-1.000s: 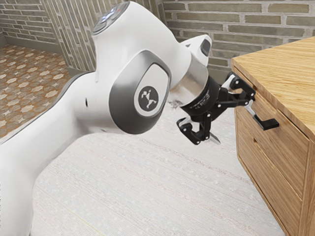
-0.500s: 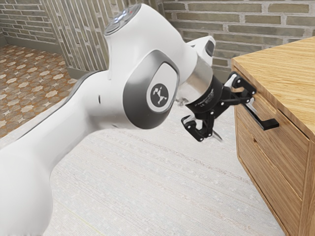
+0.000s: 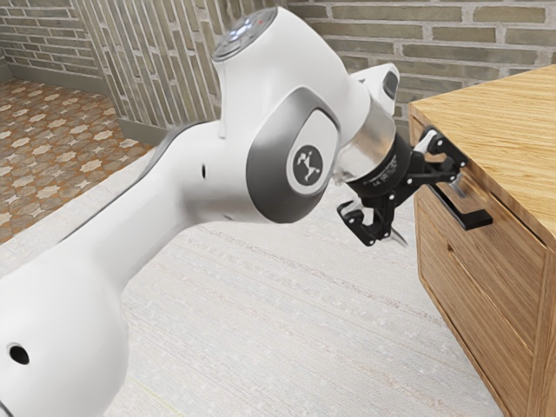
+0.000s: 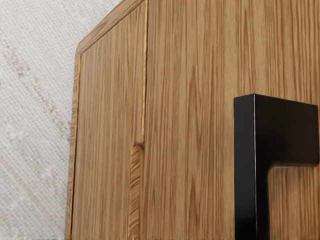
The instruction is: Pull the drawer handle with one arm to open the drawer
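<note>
While the gripper (image 3: 421, 200) holds its jaws spread, the drawer handle (image 3: 459, 207) lies just toward the exterior view's right, slanting lower-right.

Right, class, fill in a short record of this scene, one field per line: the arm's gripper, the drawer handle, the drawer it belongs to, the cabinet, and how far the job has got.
gripper: open, at the handle's end nearer the brick wall; contact cannot be told
drawer handle: black bar standing off the drawer front
top drawer: looks shut, front level with the drawer below
wooden cabinet: at the exterior view's right, on a pale floor
task state: handle not yet gripped, drawer not yet pulled
</note>
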Available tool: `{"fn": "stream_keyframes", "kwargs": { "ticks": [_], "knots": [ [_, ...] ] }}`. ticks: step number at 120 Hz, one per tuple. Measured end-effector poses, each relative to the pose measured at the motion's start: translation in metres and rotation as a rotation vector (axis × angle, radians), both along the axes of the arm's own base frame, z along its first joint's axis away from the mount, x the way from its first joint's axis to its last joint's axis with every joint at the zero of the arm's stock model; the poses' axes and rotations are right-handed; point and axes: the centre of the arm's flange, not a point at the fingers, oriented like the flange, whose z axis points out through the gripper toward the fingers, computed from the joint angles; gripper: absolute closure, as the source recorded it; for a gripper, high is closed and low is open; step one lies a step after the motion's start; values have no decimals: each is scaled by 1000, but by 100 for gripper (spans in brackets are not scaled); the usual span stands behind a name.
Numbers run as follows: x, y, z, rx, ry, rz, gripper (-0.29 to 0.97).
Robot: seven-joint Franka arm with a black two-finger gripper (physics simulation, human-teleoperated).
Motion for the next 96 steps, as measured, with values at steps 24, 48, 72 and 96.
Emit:
{"fn": "stream_keyframes", "kwargs": {
  "ticks": [24, 48, 72, 96],
  "knots": [
    [-10, 4, 2, -5, 3, 8, 2],
    [-11, 7, -1, -5, 10, 15, 2],
    [-11, 7, -3, -4, 13, 16, 7],
    [-23, 1, -1, -5, 15, 9, 23]
  ]
}}
